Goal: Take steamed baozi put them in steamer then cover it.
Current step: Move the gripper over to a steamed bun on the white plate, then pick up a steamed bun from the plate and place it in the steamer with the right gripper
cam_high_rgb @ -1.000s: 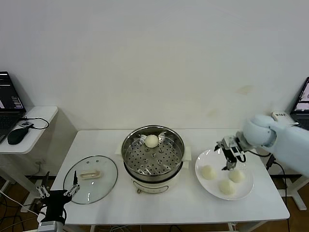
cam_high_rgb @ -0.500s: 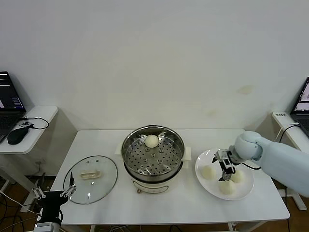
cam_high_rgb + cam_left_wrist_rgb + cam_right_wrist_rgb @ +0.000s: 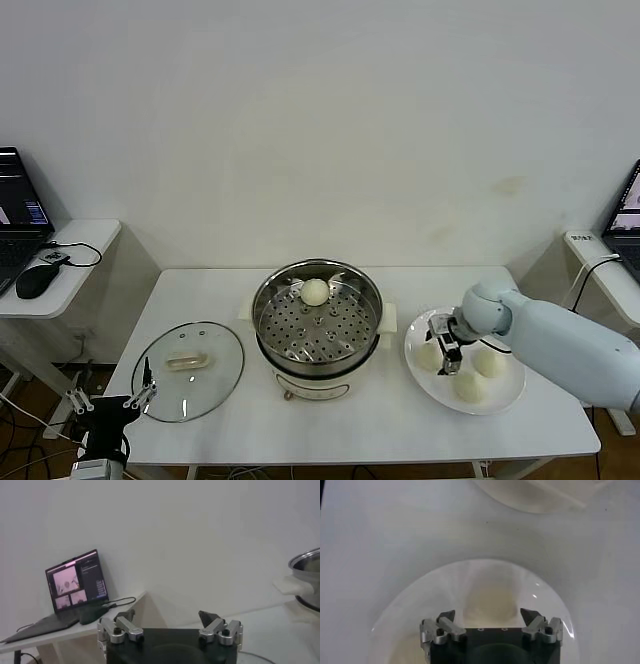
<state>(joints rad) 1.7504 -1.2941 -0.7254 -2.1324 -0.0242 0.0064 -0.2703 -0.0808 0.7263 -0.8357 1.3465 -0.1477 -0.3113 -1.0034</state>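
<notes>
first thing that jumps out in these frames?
The right gripper, down on the white plate at the table's right, fingers either side of the bun nearest the steamer, two more buns beside it. Then the shiny steamer at mid-table, one baozi at the back of its perforated tray. The glass lid lies flat to its left, the left gripper parked at that table edge.

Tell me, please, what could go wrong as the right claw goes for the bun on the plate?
1. The right claw straddles a soft baozi; squeezing hard could dent it.
2. Two more buns lie close by on the plate; the arm could nudge them.
3. The steamer rim stands high beside the plate; a low carry might clip it.

The left claw waits open, raised near the lid.
</notes>
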